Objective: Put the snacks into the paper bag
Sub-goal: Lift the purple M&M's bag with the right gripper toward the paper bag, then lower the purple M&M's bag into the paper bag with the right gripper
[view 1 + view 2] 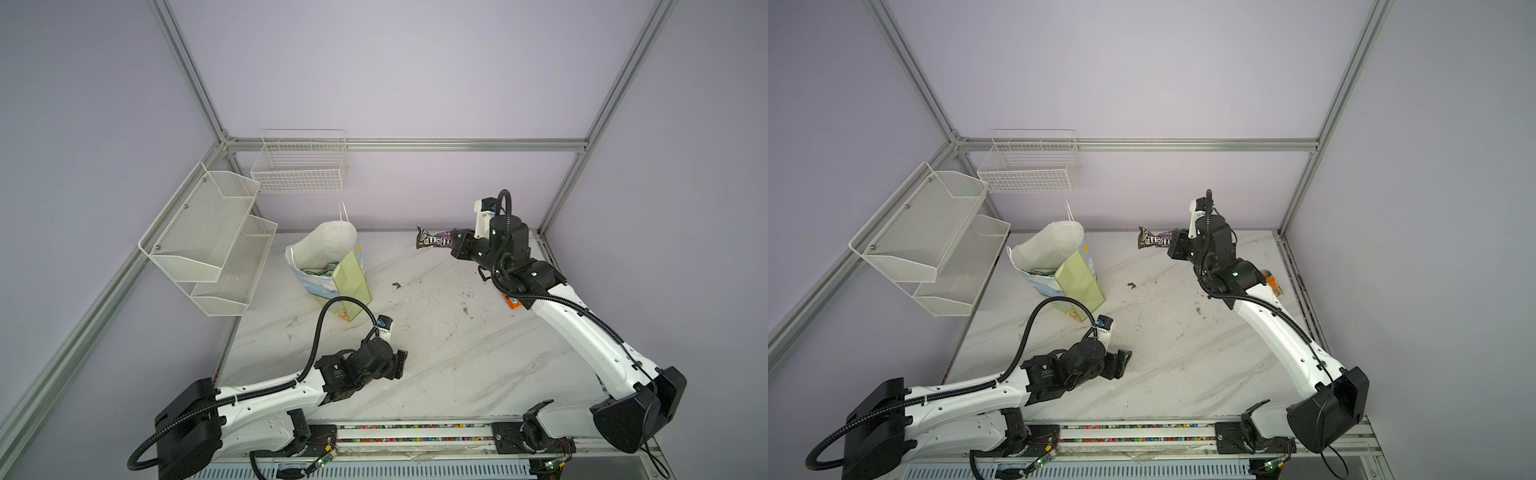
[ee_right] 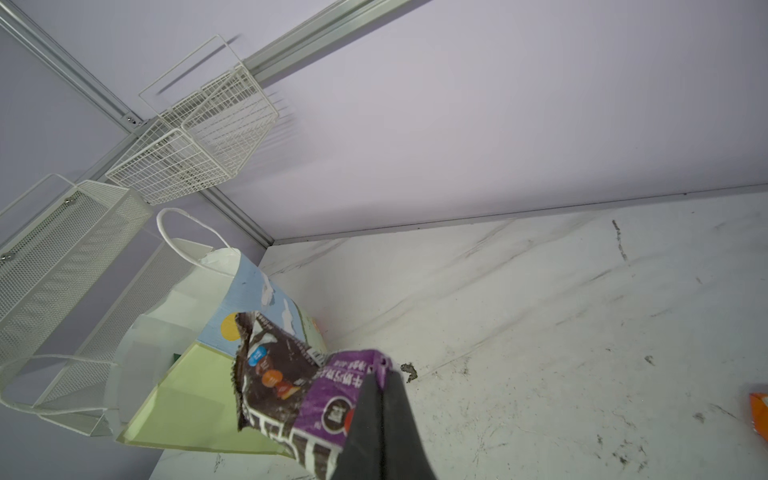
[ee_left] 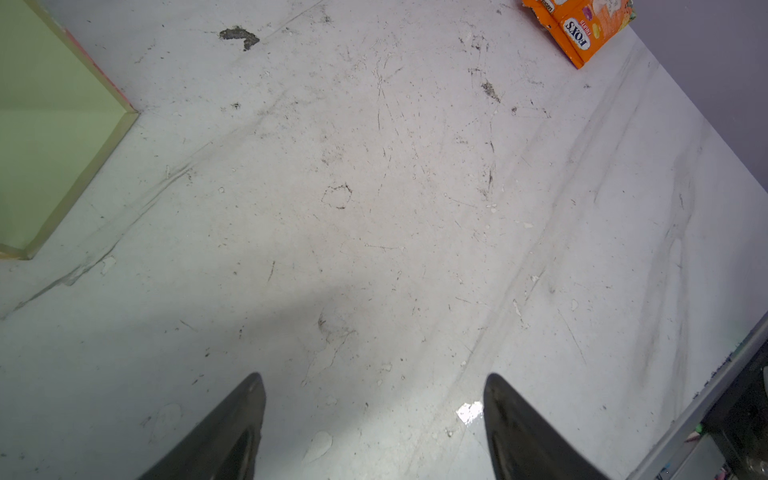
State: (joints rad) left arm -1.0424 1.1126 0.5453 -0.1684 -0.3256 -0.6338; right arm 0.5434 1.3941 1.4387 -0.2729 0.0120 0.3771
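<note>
Dark purple bar wrapper (image 1: 433,240) hangs pinched in the closed right gripper (image 1: 455,240), raised above the tabletop (image 1: 457,353), right of the paper bag (image 1: 352,282). Left gripper (image 3: 374,376) gapes wide, holding nothing.

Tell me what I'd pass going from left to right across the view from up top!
In a top view: mesh shelf → paper bag → left gripper, open → dark purple wrapper → right gripper, pinching it → orange packet. The wire basket overlaps shelf and bag, so it's left out.
</note>
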